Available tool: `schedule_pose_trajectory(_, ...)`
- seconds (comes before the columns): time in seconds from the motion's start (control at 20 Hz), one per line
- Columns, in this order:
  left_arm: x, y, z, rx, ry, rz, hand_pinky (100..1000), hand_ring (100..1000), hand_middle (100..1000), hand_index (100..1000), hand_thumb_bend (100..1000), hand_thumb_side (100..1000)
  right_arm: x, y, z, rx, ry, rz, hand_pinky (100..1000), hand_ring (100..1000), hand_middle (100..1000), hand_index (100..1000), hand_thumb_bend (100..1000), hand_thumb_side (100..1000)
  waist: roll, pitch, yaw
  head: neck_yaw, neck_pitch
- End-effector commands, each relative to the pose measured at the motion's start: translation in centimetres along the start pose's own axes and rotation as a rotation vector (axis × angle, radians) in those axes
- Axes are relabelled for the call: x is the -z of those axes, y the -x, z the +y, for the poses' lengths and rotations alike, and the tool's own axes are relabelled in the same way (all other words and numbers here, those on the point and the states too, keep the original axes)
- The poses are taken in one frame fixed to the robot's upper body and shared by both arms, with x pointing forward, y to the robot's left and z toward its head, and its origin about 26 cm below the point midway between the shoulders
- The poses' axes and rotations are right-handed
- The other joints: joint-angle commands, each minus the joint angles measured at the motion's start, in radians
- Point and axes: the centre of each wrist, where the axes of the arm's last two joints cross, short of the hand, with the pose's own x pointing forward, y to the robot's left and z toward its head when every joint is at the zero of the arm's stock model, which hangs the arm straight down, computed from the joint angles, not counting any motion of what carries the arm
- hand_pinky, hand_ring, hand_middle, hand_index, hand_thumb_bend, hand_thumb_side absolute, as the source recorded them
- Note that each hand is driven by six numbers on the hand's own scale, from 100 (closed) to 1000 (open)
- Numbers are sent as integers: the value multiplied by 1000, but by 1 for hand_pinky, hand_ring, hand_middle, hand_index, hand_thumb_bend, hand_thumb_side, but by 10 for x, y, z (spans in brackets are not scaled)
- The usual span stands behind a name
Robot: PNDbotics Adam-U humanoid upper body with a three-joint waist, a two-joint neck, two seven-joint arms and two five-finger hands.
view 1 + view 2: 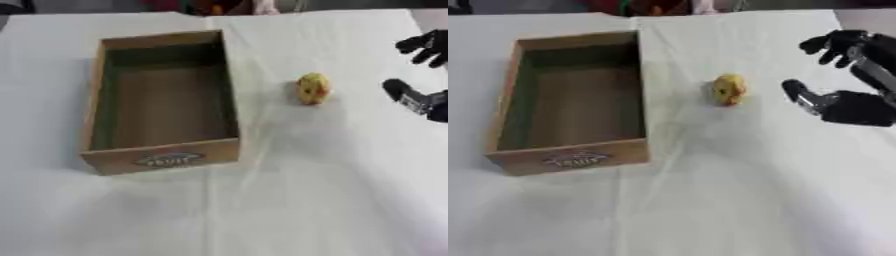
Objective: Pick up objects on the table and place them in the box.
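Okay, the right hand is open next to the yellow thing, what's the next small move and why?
Probably ease the right hand leftward to bracket the yellow object. The hand is open and apart from it, the object sits alone on the white cloth, and the box looks empty.

All I can see of my machine is the right hand (852, 105), at the right edge of both eye views. It's mostly black, with a rounded, bulky palm. The fingers (826, 44) are black, thick and blunt-tipped. The thumb (796, 92) is black at the tip, and further back it carries a lighter silver-grey section, which looks like a metal joint. A pale grey strip also runs along the upper part of the hand. I can't make out any cables, screws or markings.
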Motion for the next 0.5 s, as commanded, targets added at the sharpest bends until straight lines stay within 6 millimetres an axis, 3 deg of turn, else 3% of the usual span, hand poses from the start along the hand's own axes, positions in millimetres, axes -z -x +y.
schedule_pose_trajectory(0.05, 5, -6, 1, -9, 14, -29, 413, 398, 489, 690, 100, 854, 1, -5, -17, -32, -39, -18, 717, 760, 748, 909, 620, 509, -2, -21, 2, -5, -8)
schedule_pose_trajectory(0.15, 5, -6, 1, -12, 14, -28, 413, 398, 488, 690, 100, 855, 2, -7, -22, -37, -54, -1, 733, 770, 756, 911, 704, 511, -3, -21, 4, -7, -7)
schedule_pose_trajectory(0.25, 4, -6, 0, -15, 16, -27, 413, 398, 488, 689, 100, 855, 5, -10, -26, -50, -64, 16, 744, 778, 759, 910, 730, 519, -4, -20, 6, -9, -6)
schedule_pose_trajectory(0.5, 4, -6, -1, -22, 18, -23, 412, 397, 487, 687, 100, 853, 14, -11, -31, -2, -107, 53, 761, 780, 766, 914, 721, 484, -8, -19, 14, -15, -4)
